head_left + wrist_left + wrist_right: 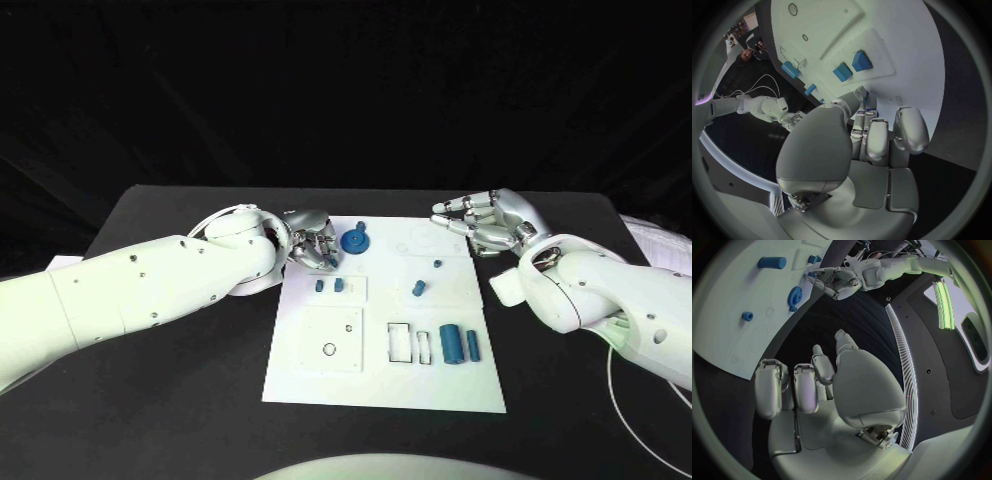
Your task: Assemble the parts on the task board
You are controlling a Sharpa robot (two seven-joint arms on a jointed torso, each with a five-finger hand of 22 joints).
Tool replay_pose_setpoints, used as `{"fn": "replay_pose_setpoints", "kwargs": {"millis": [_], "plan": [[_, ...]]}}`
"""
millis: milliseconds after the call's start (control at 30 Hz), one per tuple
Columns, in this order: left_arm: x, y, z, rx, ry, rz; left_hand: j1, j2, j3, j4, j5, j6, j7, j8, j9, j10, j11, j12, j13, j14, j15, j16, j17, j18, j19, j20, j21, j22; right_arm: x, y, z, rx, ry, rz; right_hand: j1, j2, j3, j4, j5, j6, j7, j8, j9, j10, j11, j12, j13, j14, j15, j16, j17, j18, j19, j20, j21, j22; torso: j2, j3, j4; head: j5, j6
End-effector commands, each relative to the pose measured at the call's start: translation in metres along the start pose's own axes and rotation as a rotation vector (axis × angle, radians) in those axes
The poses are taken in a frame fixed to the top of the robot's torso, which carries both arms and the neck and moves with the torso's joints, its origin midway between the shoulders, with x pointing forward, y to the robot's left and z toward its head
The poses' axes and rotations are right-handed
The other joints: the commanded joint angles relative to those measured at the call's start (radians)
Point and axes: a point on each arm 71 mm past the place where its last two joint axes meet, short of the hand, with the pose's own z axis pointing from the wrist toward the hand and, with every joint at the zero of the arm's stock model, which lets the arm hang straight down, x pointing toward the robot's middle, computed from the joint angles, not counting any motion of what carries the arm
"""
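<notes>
The white task board (389,385) lies in the middle of the black table. My left hand (307,246) is at the board's far left corner and pinches a small blue piece, beside a blue gear (356,241) which lies flat. In the left wrist view a bit of the blue piece (863,93) shows between the thumb and the curled fingers (879,137). My right hand (488,222) hovers at the board's far right corner, its fingers (806,388) curled in and holding nothing. The right wrist view shows the gear (794,295) beside my left hand (837,280).
On the board lie two small blue blocks (329,285), a small peg (436,265), another small piece (415,289) and two upright-lying cylinders (460,343) beside rectangular slots (400,341). A raised square plate (329,340) with a hole sits at the near left.
</notes>
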Motion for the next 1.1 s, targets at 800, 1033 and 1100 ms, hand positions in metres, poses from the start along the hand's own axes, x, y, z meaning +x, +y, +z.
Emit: {"fn": "replay_pose_setpoints", "kwargs": {"millis": [800, 1033, 1100], "plan": [[0.0038, 0.0022, 0.0012, -0.037, 0.038, -0.009, -0.061, -0.054, 0.008, 0.011, -0.002, -0.144, 0.027, -0.036, -0.062, -0.067, 0.039, -0.101, -0.029, 0.005, 0.028, -0.019, -0.044, -0.007, 0.005, 0.026, -0.047, 0.041, 0.0014, 0.0009, -0.0005, -0.011, 0.016, -0.005, 0.000, 0.009, -0.001, -0.006, 0.001, 0.001, -0.001, 0.002, 0.001, -0.004, -0.001, 0.001, -0.002, 0.064, 0.001, -0.003, 0.086, -0.003, -0.004, -0.002, -0.003, 0.001, -0.001, 0.0001, 0.0001, -0.001, -0.003], [0.0032, 0.0025, 0.0006, -0.035, 0.031, -0.011, -0.060, -0.053, 0.010, 0.011, -0.002, -0.141, 0.029, -0.034, -0.063, -0.067, 0.040, -0.103, -0.030, 0.005, 0.029, -0.019, -0.046, -0.007, 0.004, 0.027, -0.048, 0.040, 0.0009, 0.0005, -0.0005, -0.010, 0.015, -0.005, 0.000, 0.009, -0.001, -0.006, 0.001, 0.001, -0.001, 0.002, 0.001, -0.004, -0.001, 0.001, -0.002, 0.064, 0.001, -0.003, 0.086, -0.003, -0.004, -0.002, -0.003, 0.001, -0.001, 0.0001, 0.0006, -0.002, -0.005], [0.0028, 0.0028, 0.0002, -0.034, 0.028, -0.012, -0.059, -0.054, 0.011, 0.010, -0.001, -0.142, 0.030, -0.034, -0.065, -0.068, 0.041, -0.105, -0.031, 0.004, 0.030, -0.020, -0.048, -0.007, 0.003, 0.028, -0.051, 0.039, 0.0006, 0.0000, -0.0004, -0.007, 0.015, -0.008, 0.000, 0.011, -0.002, -0.007, 0.001, 0.001, -0.001, 0.002, 0.001, -0.006, -0.001, -0.002, -0.004, 0.063, 0.001, -0.005, 0.084, -0.002, -0.006, -0.003, -0.005, -0.002, -0.001, -0.0002, 0.0007, -0.002, -0.004]]}}
